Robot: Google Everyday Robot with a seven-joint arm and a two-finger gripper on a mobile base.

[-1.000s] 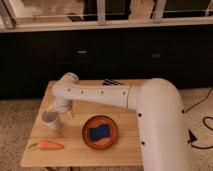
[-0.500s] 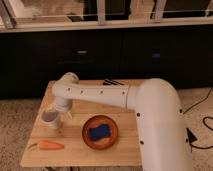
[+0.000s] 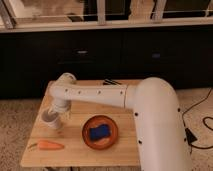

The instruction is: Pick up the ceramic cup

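The white ceramic cup stands upright near the left edge of the wooden table. My white arm reaches from the right across the table, bends at its wrist and points down at the cup. The gripper is right at the cup's rim on its right side, largely hidden by the wrist and the cup. Whether it touches the cup does not show.
A wide orange-brown bowl holding a blue sponge sits right of the cup. A carrot lies at the front left. A small dark object lies at the table's back edge. Dark cabinets stand behind; a cable lies on the floor at right.
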